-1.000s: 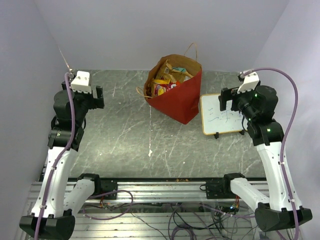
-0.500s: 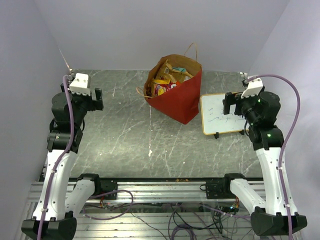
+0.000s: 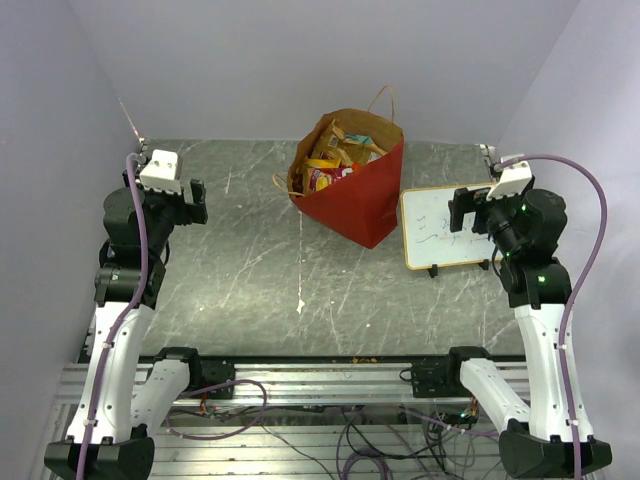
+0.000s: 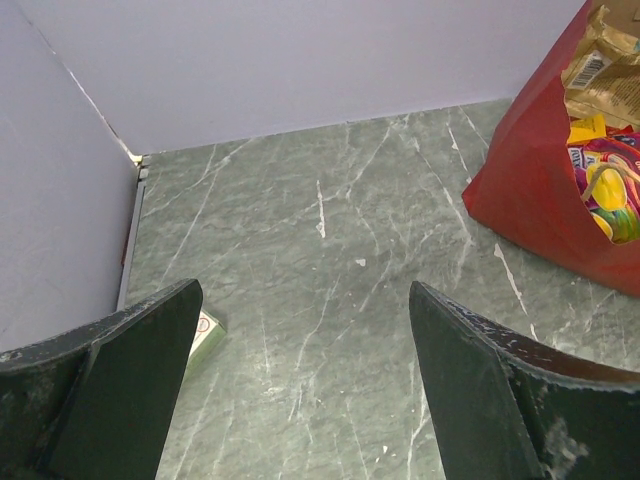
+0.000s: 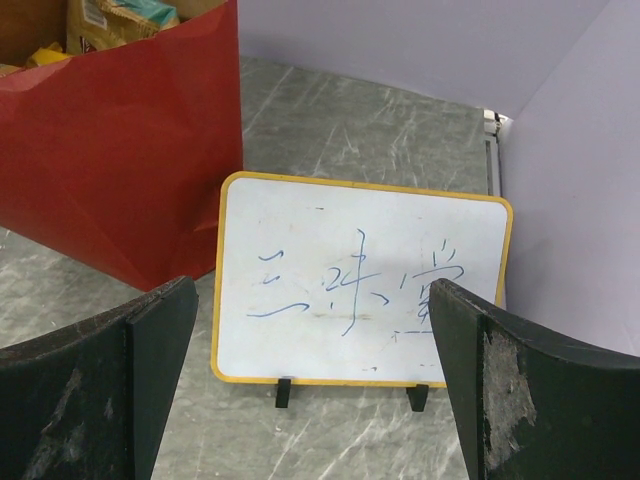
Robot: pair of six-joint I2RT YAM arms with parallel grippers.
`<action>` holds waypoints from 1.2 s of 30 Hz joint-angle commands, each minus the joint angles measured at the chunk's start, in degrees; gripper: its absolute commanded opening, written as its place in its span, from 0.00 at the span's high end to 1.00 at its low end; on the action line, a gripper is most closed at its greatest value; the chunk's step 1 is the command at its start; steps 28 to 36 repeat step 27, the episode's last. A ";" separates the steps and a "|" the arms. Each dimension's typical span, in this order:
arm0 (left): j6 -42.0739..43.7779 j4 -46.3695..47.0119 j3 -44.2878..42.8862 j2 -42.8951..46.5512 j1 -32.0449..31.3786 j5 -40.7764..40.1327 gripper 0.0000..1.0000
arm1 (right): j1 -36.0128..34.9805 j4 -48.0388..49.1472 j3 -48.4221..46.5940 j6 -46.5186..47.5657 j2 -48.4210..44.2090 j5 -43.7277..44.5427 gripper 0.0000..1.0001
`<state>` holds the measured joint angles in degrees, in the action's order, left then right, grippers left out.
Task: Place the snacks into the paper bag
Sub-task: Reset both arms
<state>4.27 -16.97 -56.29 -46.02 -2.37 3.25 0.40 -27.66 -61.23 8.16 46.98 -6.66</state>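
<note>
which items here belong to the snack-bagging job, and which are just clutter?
Job:
- paper bag, red, standing open
- snacks, all inside the bag

Clutter:
- whiteboard, propped up right of the bag
- small pale box, on the table by the left wall

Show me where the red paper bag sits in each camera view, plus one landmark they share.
Top external: paper bag stands top centre, left of the whiteboard.
Left wrist: paper bag at right edge, upper half.
Right wrist: paper bag fills upper left corner.
Shared landmark: snacks showing in its open mouth.
</note>
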 commanded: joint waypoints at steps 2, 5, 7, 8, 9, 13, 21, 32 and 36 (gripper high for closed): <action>0.12 -0.05 -0.10 0.19 0.70 0.90 0.04 | 0.61 0.32 0.51 0.51 -0.59 -1.11 0.00; 0.00 -0.37 -0.29 0.20 0.71 0.74 0.04 | 0.59 0.24 0.63 0.71 -0.48 -1.45 0.00; -0.05 -0.53 -0.54 0.16 0.84 0.99 0.04 | 0.57 0.16 0.38 0.64 -0.26 -1.34 0.00; -0.01 -0.61 -0.49 0.18 0.91 1.05 0.04 | 0.62 0.15 0.29 0.63 -0.15 -1.53 0.00; 0.03 -0.66 -0.46 0.23 0.88 1.07 0.04 | 0.59 0.15 0.18 0.63 0.09 -1.78 0.00; 0.04 -0.68 -0.29 0.32 1.01 1.43 0.04 | 0.56 0.15 0.31 0.78 0.23 -2.44 0.00; 0.11 -0.62 -0.14 0.23 1.19 2.31 0.04 | 0.65 -0.09 0.60 1.15 0.17 -2.57 0.00; 0.24 -0.37 0.14 -0.01 1.14 2.70 0.04 | 0.59 0.14 0.53 1.02 0.22 -1.91 0.00; 0.24 -0.37 0.14 -0.01 1.14 2.70 0.04 | 0.59 0.14 0.53 1.02 0.22 -1.91 0.00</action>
